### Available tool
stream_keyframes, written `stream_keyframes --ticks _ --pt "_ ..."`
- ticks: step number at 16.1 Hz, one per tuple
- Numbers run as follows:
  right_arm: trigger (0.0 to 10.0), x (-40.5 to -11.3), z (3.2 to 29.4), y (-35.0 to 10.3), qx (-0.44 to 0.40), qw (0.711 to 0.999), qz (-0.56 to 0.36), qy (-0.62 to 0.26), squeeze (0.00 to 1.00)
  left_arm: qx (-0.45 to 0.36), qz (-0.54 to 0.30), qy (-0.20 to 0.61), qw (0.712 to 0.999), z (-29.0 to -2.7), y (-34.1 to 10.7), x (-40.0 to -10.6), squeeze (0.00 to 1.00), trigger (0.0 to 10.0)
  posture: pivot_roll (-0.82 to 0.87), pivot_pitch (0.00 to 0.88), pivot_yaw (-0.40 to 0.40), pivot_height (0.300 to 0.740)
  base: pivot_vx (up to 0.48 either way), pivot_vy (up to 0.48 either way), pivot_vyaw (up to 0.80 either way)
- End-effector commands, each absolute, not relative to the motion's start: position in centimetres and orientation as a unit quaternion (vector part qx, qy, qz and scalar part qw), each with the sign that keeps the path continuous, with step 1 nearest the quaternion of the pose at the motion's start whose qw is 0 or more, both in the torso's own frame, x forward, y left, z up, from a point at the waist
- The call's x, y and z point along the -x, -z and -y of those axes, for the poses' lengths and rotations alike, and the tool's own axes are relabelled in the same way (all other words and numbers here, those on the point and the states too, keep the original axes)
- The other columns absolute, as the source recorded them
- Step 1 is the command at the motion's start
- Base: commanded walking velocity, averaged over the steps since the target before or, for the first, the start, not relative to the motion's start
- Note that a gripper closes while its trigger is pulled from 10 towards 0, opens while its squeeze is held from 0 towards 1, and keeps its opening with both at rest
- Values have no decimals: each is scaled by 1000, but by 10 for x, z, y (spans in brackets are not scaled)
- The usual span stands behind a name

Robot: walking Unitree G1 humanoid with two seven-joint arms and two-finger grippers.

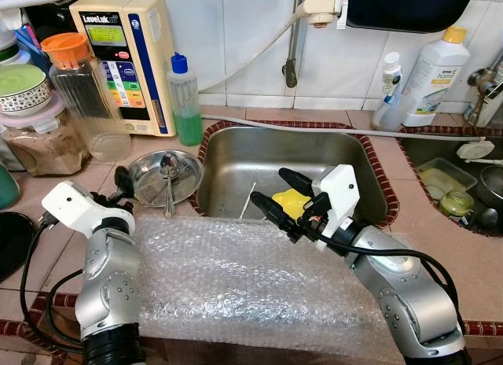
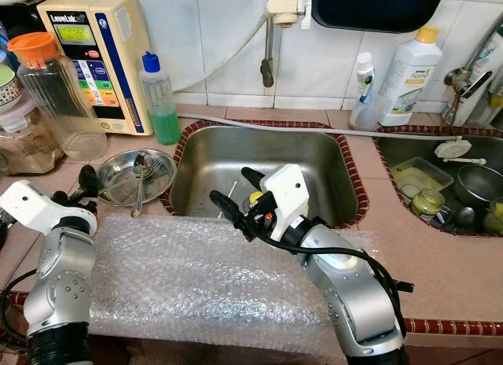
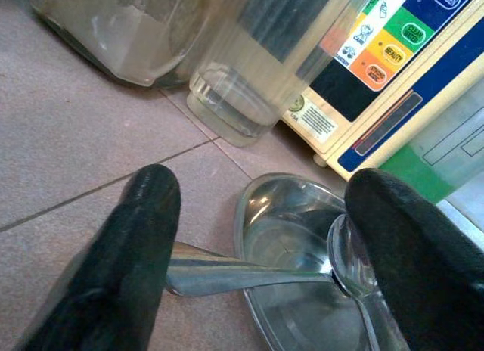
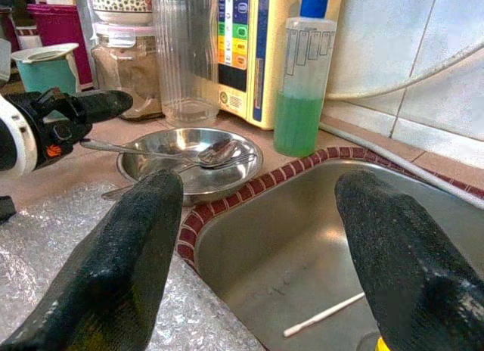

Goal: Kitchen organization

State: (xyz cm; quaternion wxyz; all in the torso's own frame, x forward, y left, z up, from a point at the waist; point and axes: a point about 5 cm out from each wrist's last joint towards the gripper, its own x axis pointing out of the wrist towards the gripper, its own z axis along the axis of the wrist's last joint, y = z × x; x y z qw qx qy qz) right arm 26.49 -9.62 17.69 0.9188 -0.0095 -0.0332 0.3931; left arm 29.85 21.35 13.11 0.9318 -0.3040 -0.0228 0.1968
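Bubble wrap [image 1: 236, 278] over counter edge, left tool [image 1: 118, 188] apart by steel plate [image 1: 149, 180], right tool [image 1: 275, 196] apart over sink [image 1: 314, 160]

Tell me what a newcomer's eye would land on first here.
The sheet of bubble wrap spread over the counter's front edge, between the two arms. Behind it, the right gripper hangs open over the steel sink, with something yellow just beneath it. To the left, the left gripper is open at a steel bowl holding spoons.

Pale tiled wall [image 1: 251, 42] behind a pinkish tiled counter [image 1: 409, 184], maroon-edged steel sink [image 1: 236, 164].
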Motion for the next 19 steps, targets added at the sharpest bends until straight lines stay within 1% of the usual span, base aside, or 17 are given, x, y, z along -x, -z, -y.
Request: stream_keyframes --ticks 1,4,6,7,9,10,13,15,16,19 --pt "10000 -262 95 -182 11 916 41 -398 0 312 23 -192 930 -212 -132 -301 1000 10000 35 0 37 740 0 0 0" --pt "10000 -263 98 -182 11 920 41 -391 0 288 35 -193 937 -213 -139 -301 1000 10000 37 0 37 740 0 0 0" --pt "10000 -264 99 -182 12 921 42 -388 0 253 46 -205 944 -219 -147 -300 1000 10000 44 0 35 740 0 0 0" --pt "10000 -265 99 -182 12 921 43 -387 0 250 49 -208 944 -221 -150 -299 1000 10000 44 0 35 740 0 0 0" --pt "10000 -267 99 -182 12 923 45 -383 0 199 67 -218 953 -230 -161 -295 1000 10000 51 0 33 740 0 0 0" --pt "10000 -268 99 -183 12 923 46 -382 0 194 75 -218 954 -233 -166 -292 1000 10000 66 0 29 740 0 0 0" --pt "10000 -268 97 -184 10 921 46 -387 0 205 71 -211 953 -233 -162 -282 1000 10000 73 0 17 740 0 0 0" --pt "10000 -266 95 -184 9 914 41 -403 0 225 36 -212 950 -227 -143 -271 1000 10000 77 0 10 740 0 0 0" --pt "10000 -263 93 -184 4 909 38 -415 0 244 20 -220 944 -225 -134 -268 1000 10000 79 0 9 740 0 0 0" --pt "10000 -261 88 -184 4 903 37 -428 0 267 18 -212 940 -221 -133 -274 1000 10000 73 0 13 740 0 0 0"
